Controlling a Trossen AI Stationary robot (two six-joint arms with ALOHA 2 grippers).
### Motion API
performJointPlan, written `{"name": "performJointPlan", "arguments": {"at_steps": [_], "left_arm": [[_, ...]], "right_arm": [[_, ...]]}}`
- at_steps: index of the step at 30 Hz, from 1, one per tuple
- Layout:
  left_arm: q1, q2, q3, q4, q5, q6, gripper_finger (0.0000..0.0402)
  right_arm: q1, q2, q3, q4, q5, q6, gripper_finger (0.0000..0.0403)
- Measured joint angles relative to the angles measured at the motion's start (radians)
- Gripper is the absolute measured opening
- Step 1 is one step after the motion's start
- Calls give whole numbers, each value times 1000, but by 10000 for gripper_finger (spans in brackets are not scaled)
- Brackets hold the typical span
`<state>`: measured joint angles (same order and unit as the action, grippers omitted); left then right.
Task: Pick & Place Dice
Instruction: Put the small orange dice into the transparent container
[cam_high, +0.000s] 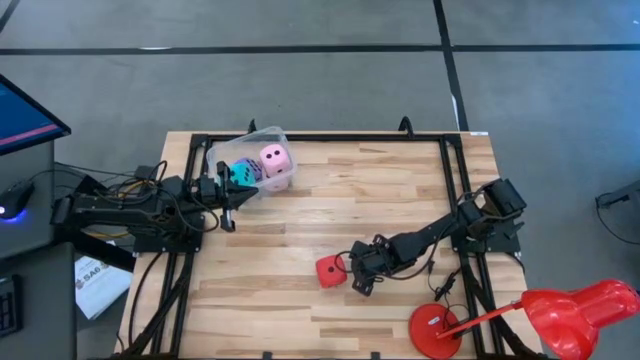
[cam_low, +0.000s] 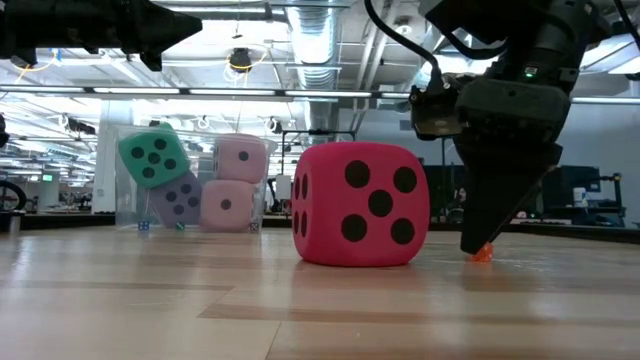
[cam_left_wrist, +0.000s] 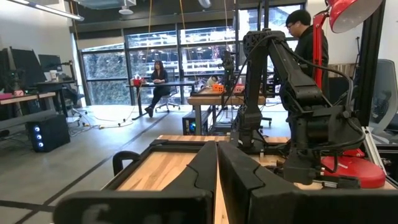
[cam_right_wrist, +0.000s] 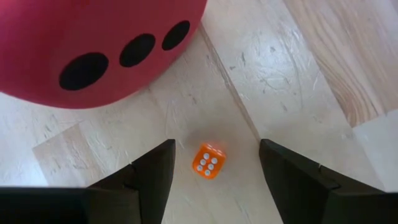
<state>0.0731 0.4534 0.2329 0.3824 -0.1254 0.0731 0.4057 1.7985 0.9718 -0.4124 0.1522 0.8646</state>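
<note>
The red die rests on one face on the wooden table, big in the low view. My right gripper is open, pointing down just right of it, its fingers on either side of a tiny orange die without touching it. The cyan die, the violet-blue die and two pale pink dice sit stacked in the clear tub at the table's far left. My left gripper is shut, raised beside the tub, pointing level toward the table's right.
A red desk lamp stands with its round base at the table's near right corner. Dark frame rails run along the table's sides. Bare wood lies between the tub and the red die. People are in the room beyond.
</note>
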Motion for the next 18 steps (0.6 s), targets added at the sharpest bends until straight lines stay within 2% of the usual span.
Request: {"name": "performJointPlan", "arguments": {"at_steps": [6,18], "left_arm": [[0,0,0,0,0,0,6],[0,0,0,0,0,0,6]], "right_arm": [[-1,0,0,-7,-15,0,207],[-8,0,-2,-15,-23,4,92]]}}
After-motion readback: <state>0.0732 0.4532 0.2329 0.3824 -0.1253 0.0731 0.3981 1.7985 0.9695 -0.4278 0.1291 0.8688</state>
